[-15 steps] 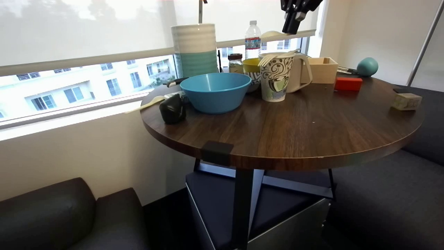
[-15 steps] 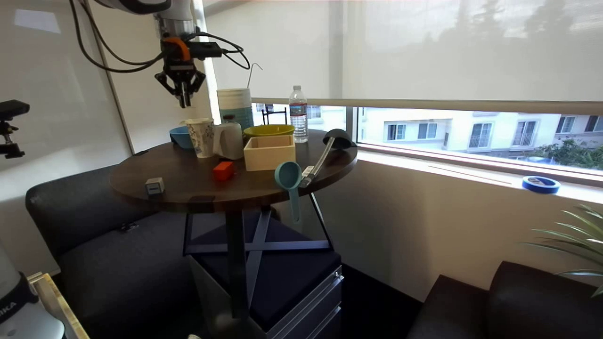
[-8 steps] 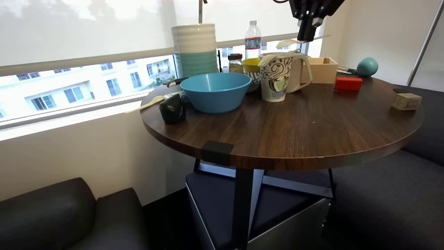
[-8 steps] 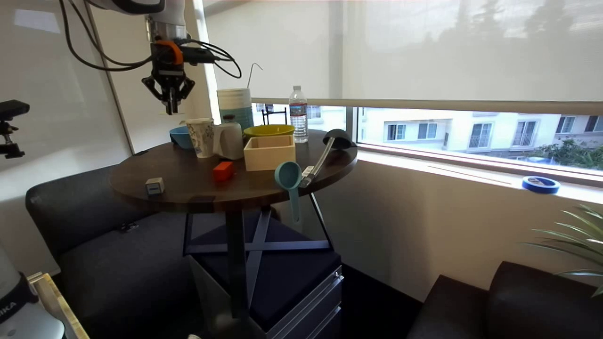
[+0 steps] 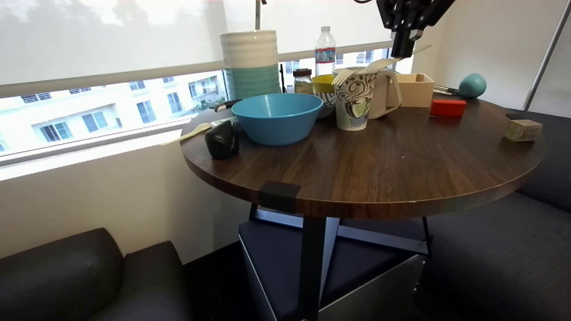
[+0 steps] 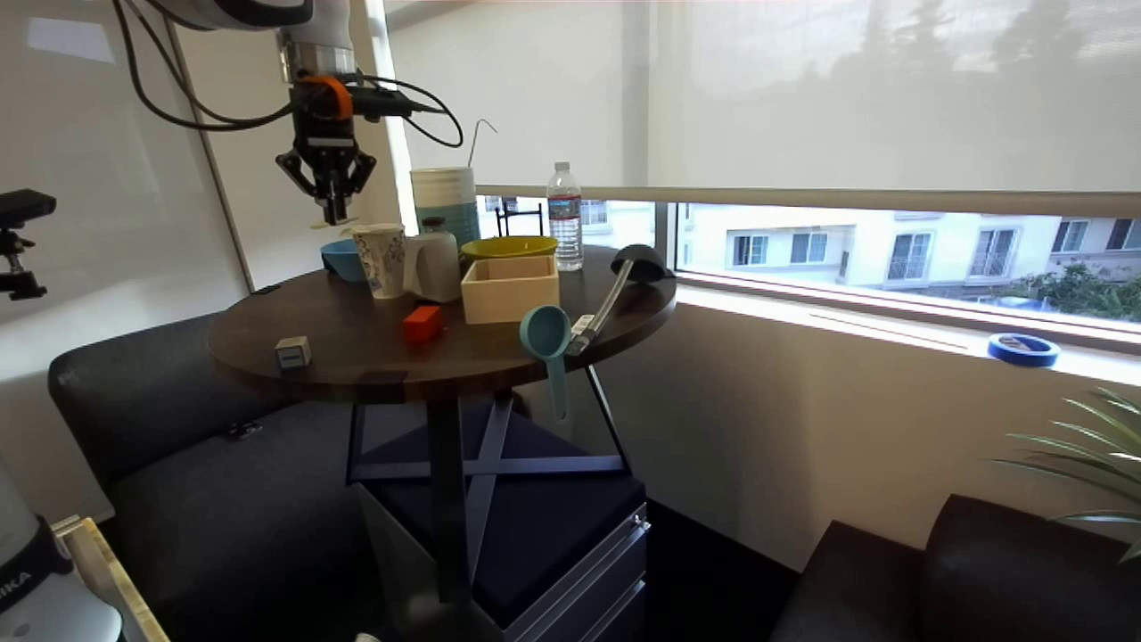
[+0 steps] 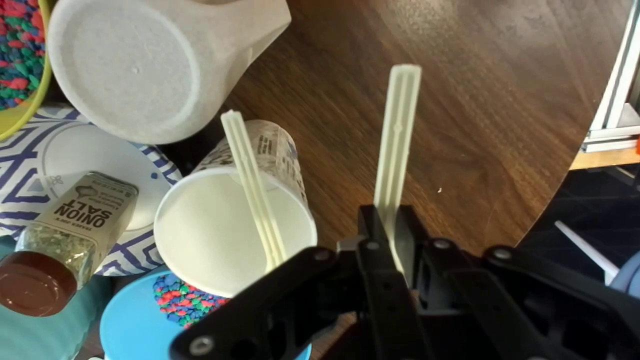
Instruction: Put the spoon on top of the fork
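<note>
My gripper point(image 5: 402, 51) is shut on a cream plastic spoon point(image 5: 379, 65) and holds it in the air, bowl tilted down. In the wrist view, the spoon's handle point(image 7: 397, 135) passes between the fingertips point(image 7: 390, 217); its bowl is hidden there. A cream plastic fork point(image 5: 343, 76) lies across the rim of a patterned paper cup point(image 5: 353, 100). The fork's handle point(image 7: 252, 185) shows in the wrist view left of the gripper; its tines are hidden there. In an exterior view, the spoon's bowl appears close to the cup's rim; I cannot tell if they touch. The gripper point(image 6: 335, 217) is higher than the cup point(image 6: 381, 263) and off to its side.
A beige pitcher point(image 7: 135, 70) stands beside the cup. A blue bowl point(image 5: 277, 116) is nearby, with a bottle point(image 5: 325, 51) and an onion salt jar point(image 7: 75, 225) behind. A wooden box point(image 6: 511, 294) and a red block point(image 6: 422, 325) are also on the round table point(image 5: 401, 169).
My gripper has moved down and shifted right in an exterior view, carrying the spoon. The spoon's bowl is lower and tilts down more steeply. The fork and cup have not moved.
</note>
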Robot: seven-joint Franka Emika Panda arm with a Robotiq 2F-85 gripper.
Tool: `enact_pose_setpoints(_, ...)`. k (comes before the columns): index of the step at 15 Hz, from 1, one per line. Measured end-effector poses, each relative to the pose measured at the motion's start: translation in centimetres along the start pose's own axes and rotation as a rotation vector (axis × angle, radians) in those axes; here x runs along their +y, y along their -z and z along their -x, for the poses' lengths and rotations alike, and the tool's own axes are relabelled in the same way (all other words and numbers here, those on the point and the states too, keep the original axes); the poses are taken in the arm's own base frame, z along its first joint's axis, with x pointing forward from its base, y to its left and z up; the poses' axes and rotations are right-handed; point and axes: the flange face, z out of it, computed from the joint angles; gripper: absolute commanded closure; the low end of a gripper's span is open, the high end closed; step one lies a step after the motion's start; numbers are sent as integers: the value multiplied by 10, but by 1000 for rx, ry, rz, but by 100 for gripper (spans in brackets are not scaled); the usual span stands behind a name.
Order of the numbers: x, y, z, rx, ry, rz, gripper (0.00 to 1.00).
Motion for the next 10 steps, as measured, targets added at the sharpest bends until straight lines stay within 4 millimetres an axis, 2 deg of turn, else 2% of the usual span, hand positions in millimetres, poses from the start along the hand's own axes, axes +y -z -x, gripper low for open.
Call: enact_pose_setpoints(10,14,-5,-3,5,0,47,97)
